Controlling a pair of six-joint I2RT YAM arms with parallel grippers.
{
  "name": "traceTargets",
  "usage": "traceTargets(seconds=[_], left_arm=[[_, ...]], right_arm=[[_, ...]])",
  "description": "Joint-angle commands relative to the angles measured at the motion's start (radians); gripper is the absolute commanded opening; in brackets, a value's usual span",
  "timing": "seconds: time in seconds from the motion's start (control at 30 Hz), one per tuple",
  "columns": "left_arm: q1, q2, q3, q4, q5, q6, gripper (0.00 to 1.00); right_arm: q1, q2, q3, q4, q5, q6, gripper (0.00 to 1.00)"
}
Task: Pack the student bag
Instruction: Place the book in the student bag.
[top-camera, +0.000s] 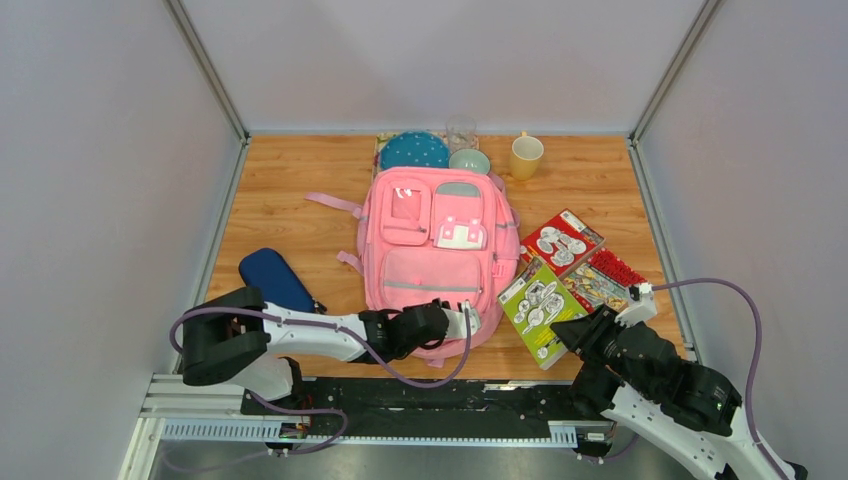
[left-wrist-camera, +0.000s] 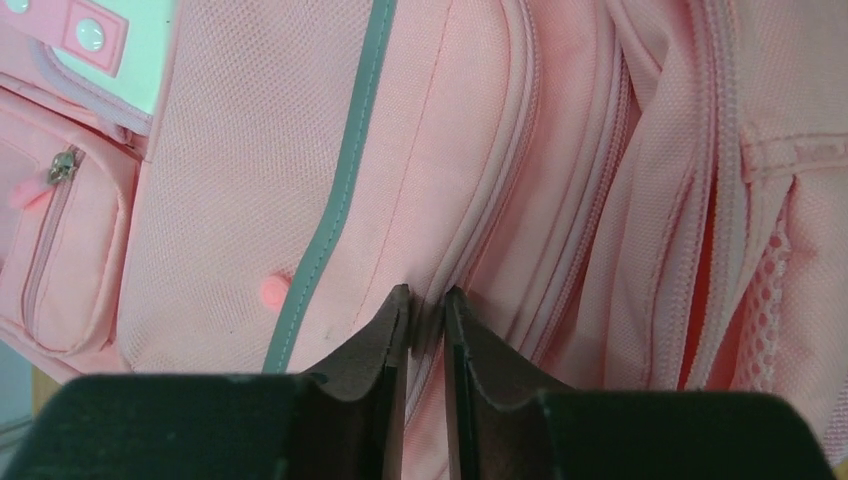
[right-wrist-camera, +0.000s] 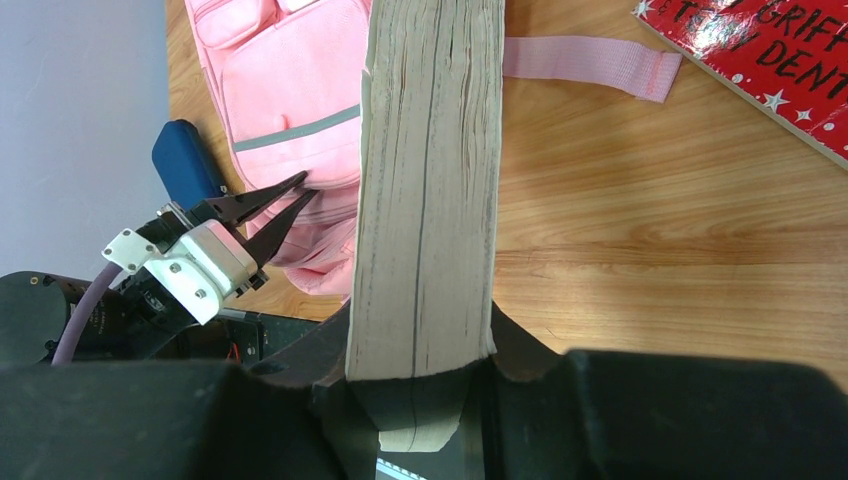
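Where the pink student bag (top-camera: 432, 255) lies flat in the middle of the counter (top-camera: 290, 210), the left fingers (top-camera: 468, 322) touch its near edge. Up close, they pinch a seam of the bag. Seen from the right wrist, the right fingers (right-wrist-camera: 515, 350) squeeze a thick book (right-wrist-camera: 430, 180).

three books (top-camera: 535, 308) (top-camera: 560, 243) (top-camera: 600, 280), one student bag (top-camera: 435, 250), one mug (top-camera: 526, 156)

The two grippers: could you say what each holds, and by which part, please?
Right gripper: thick green paperback book, by its near edge; left gripper: pink fabric backpack, by a front seam.
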Motion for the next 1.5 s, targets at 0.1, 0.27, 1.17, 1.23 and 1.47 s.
traceTargets(seconds=[0.1,0.27,1.17,1.23,1.47], left_arm=[[0.019,0.003,-0.001,0.081,-0.104,0.038,0.05],[0.019,-0.030,0.018,0.073,-0.091,0.039,0.00],[0.217,-0.165,0.321,-0.230,0.185,-0.321,0.00],[0.241,-0.172,0.323,-0.230,0.202,-0.350,0.00],[0.281,-0.182,0.352,-0.227,0.234,-0.456,0.00]], right_arm=[[0.002,-0.077,0.015,0.110,0.033,0.022,0.00],[0.002,-0.077,0.018,0.107,0.033,0.024,0.00],[0.002,-0.078,0.271,-0.008,0.047,-0.002,0.00],[0.001,-0.078,0.293,-0.026,0.062,0.008,0.00],[0.001,-0.078,0.342,-0.129,0.070,0.083,0.00]])
